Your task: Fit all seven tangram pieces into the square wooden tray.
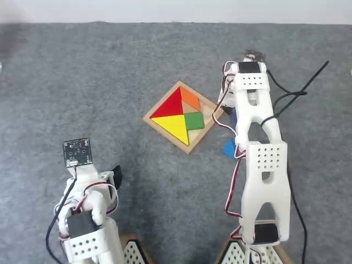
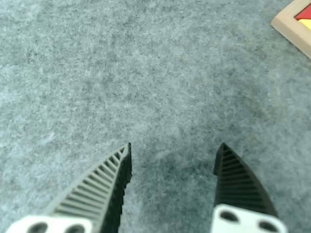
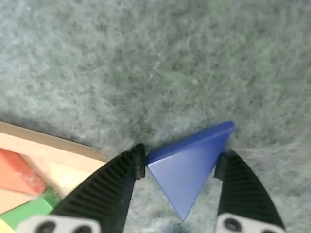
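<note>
grey felt [image 1: 110,82] all round, right arm [image 1: 258,137] crowding the right corner of the wooden tray [image 1: 160,99] | tray mid-frame, 4 pieces [image 1: 173,126] in | blue triangle [image 3: 187,170] on felt just beside tray, right pincer [image 3: 180,158] clamped on it | left pincer [image 2: 175,148] spread apart, lower left

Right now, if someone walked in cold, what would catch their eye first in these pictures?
The square wooden tray sits turned like a diamond mid-table, partly filled with bright pieces. Just beside it, the right gripper clasps a blue triangle lying on the grey mat.
</note>
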